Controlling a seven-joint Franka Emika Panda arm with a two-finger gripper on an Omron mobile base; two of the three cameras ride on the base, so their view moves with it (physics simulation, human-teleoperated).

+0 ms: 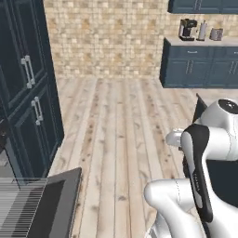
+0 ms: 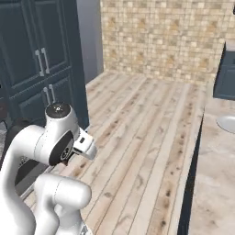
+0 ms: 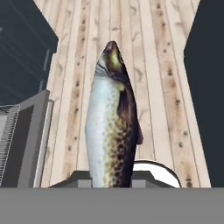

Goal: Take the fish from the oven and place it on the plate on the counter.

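Note:
The fish (image 3: 109, 127) fills the middle of the hand view, silvery with a dark speckled flank, its head pointing away from the hand. My gripper (image 3: 111, 180) is shut on its tail end, and it hangs above the wooden floor. The oven (image 1: 60, 204) stands open at the lower left of the left base view, its dark door (image 3: 30, 140) folded down and a wire rack (image 1: 18, 204) pulled out. The plate (image 2: 227, 123), round and pale, lies on the beige counter (image 2: 215, 183) at the right edge of the right base view, well away from the fish.
Tall dark blue cabinets (image 1: 23, 83) stand behind the oven. A wide wooden floor (image 1: 121, 139) runs back to a tiled wall. A far counter carries a coffee machine (image 1: 187, 29). The near counter's dark cabinet face (image 2: 188, 197) borders the floor on the right.

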